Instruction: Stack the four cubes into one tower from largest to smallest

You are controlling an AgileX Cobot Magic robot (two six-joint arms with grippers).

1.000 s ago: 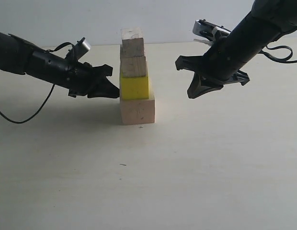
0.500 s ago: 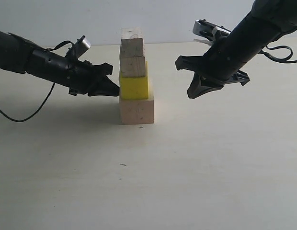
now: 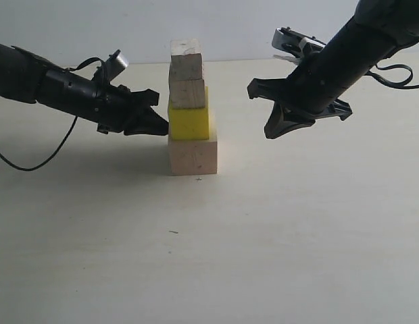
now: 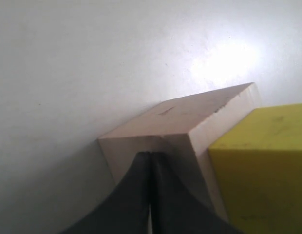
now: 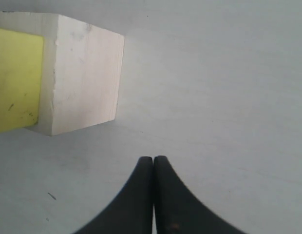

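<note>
**Four cubes in one tower, both pairs of fingers pressed together**

Nearest to my camera is the bare front part of the pale bench (image 3: 196,277). It carries only one small dark mark (image 3: 173,232).

Behind this, in the middle of the bench, stands the tower (image 3: 190,108). The large wood cube (image 3: 193,156) is at the bottom, directly on the bench. On it sits the yellow cube (image 3: 190,122), then the medium wood cube (image 3: 188,94), and on the very top the small wood cube (image 3: 186,67). The upper cubes are not centered. They sit toward the left side of the large cube, so a narrow step of bare wood shows on its right.

The left fingers (image 3: 155,125) are pressed together and hold nothing. Their tip points at the lower left edge of the yellow cube, close to the seam with the large wood cube. I cannot tell if it really touches. In the left wrist view they make one dark wedge in front of these two cubes.

The right fingers (image 3: 276,128) are also pressed together and hold nothing. They hang above the bench on the right of the tower, clearly apart from it.

At the far left, a thin black cable (image 3: 34,160) curves down from the left arm (image 3: 54,88). Farthest away is the plain pale wall (image 3: 236,27).
</note>
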